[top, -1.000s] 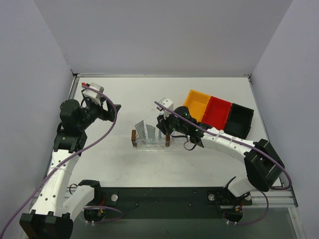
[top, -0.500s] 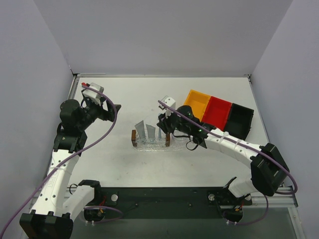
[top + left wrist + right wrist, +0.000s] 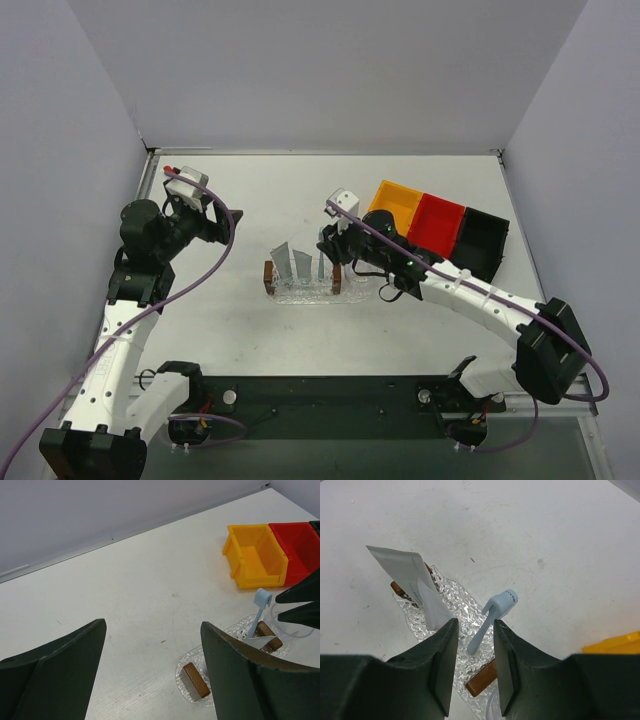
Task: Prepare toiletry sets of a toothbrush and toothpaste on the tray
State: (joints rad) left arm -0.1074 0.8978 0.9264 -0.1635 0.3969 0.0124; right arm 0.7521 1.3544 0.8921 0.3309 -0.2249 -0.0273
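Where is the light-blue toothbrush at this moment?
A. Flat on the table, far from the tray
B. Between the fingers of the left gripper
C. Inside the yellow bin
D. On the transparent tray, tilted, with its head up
D: in the right wrist view the toothbrush rises at a tilt from the tray, with its head uppermost and its lower end on the glittery surface.

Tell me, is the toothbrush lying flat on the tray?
No, in the left wrist view the toothbrush stands tilted, its head raised well above the tray.
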